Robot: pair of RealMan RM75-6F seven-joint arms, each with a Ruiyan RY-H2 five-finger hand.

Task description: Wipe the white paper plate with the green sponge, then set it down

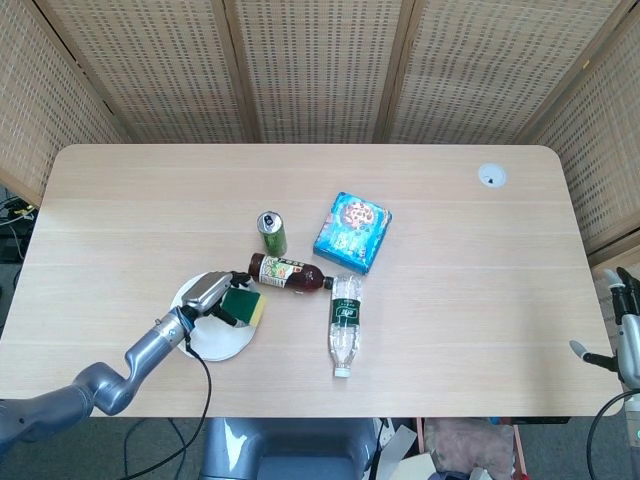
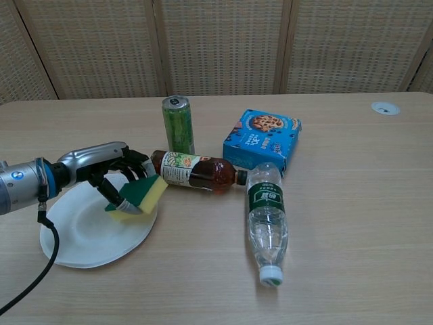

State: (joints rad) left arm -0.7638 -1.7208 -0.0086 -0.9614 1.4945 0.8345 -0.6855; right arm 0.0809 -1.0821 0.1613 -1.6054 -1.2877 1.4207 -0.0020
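The green sponge point(image 2: 140, 195) was gripped in the left hand point(image 2: 108, 169), its fingers closed over the green top with the yellow underside tilted down toward the white paper plate point(image 2: 84, 233). The sponge was held over the plate's far right edge, and whether it was pressed onto the plate or raised just clear of it could not be told. The wiping was judged to be under way or near its end; the setting down was not yet done.

Just beyond the fingers a brown bottle point(image 2: 196, 172) was lying on its side, with a green can point(image 2: 177, 125) standing upright behind it. Further to the hand's right a clear water bottle point(image 2: 267, 223) was lying, and past it a blue biscuit box point(image 2: 262, 139).

The right hand point(image 1: 625, 335) was seen only at the head view's edge, off the wooden table point(image 1: 450, 280), well apart from everything; it was open. Woven screens point(image 1: 310, 65) were seen behind the table.
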